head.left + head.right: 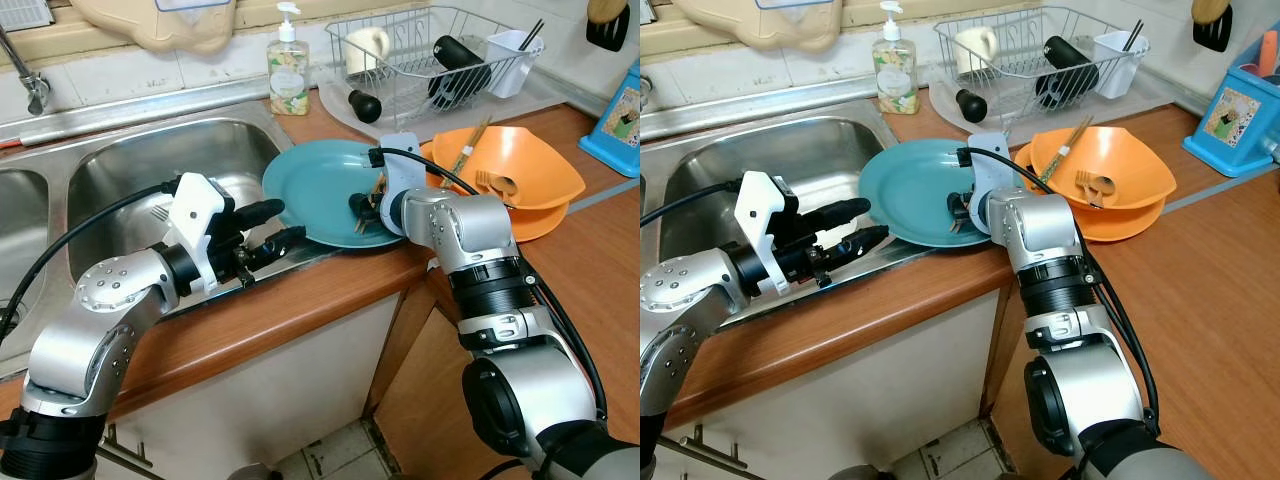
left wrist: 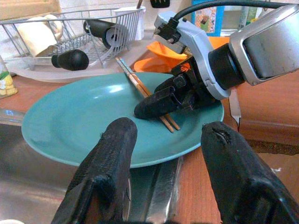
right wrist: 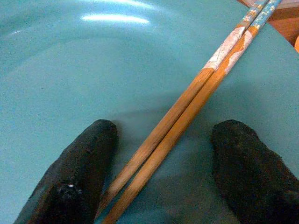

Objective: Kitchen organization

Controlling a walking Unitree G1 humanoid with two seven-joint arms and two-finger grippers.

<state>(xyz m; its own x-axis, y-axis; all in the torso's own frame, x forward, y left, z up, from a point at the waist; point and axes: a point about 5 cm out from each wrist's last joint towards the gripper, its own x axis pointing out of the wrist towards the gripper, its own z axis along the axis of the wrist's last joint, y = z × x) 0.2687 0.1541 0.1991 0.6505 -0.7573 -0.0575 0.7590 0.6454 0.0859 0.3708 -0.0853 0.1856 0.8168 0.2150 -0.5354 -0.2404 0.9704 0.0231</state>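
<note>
Pair of wooden chopsticks (image 3: 187,116) lying side by side, flat on teal plate (image 1: 310,185) beside sink (image 1: 130,170).

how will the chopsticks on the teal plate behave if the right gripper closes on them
The chopsticks look thin, stiff and round, so they would probably roll or slide on the glossy plate. The pair lies side by side between the open right gripper fingers, so it may split or scissor when squeezed. They are likely very light.
</note>
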